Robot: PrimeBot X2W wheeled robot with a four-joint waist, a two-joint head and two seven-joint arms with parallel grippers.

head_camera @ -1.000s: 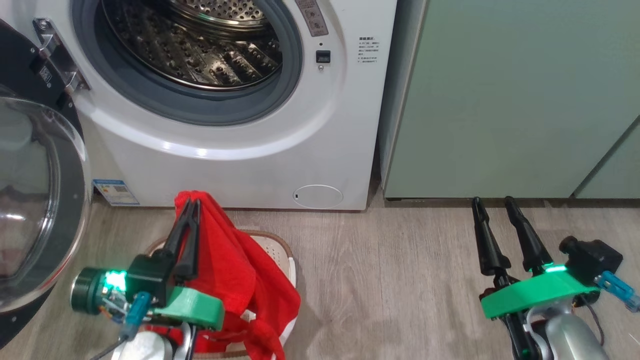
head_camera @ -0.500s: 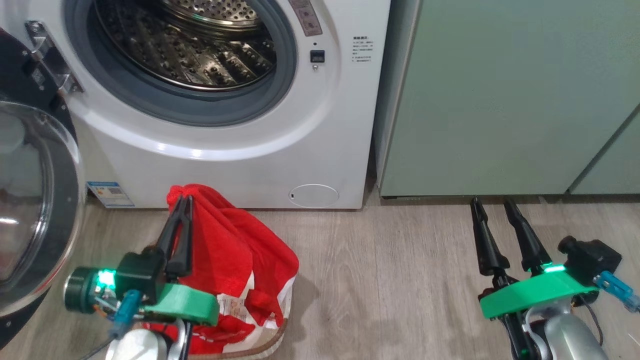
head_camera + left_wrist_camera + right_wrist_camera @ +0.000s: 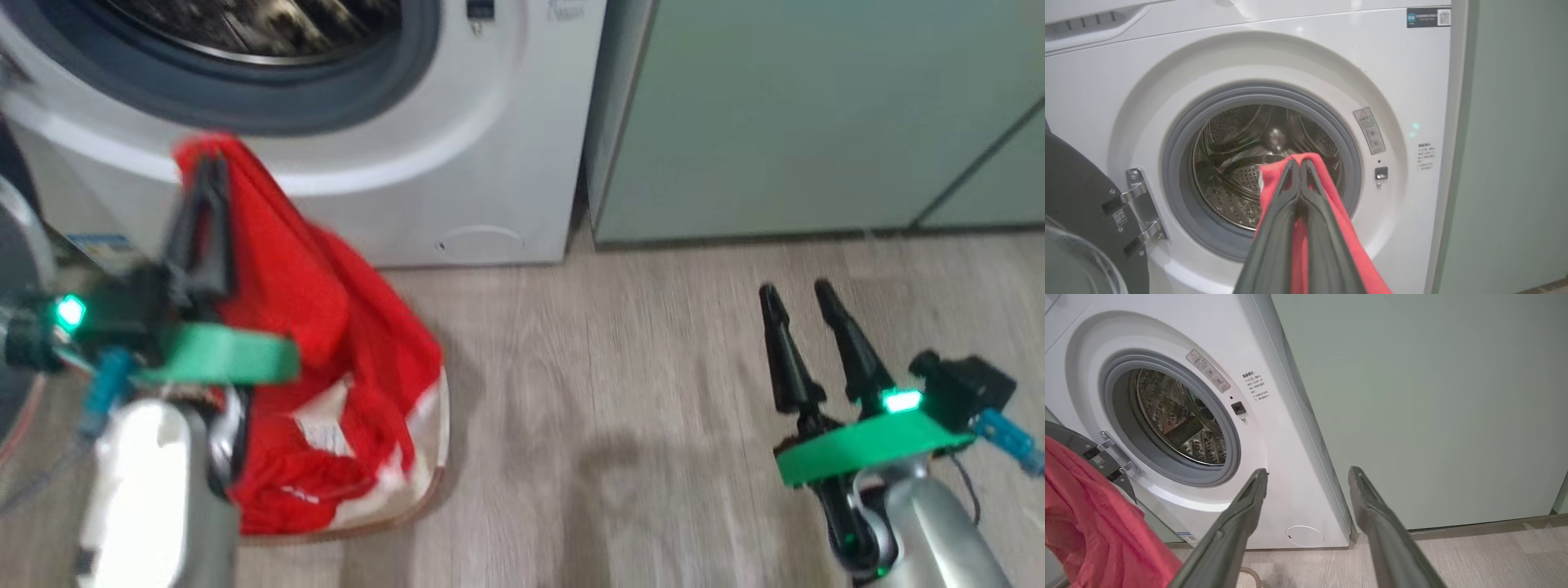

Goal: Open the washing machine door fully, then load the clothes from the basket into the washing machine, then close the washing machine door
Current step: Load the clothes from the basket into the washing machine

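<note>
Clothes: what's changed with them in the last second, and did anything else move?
The left gripper, shut on the clothes, has moved them closer to the washer; part still trails in the basket. The head camera also shifted. Unchanged: right gripper open above the floor, door open.

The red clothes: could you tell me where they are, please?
Head view, left side: the red clothes hang from the shut left pincer, trailing into the basket before the washing machine.
</note>
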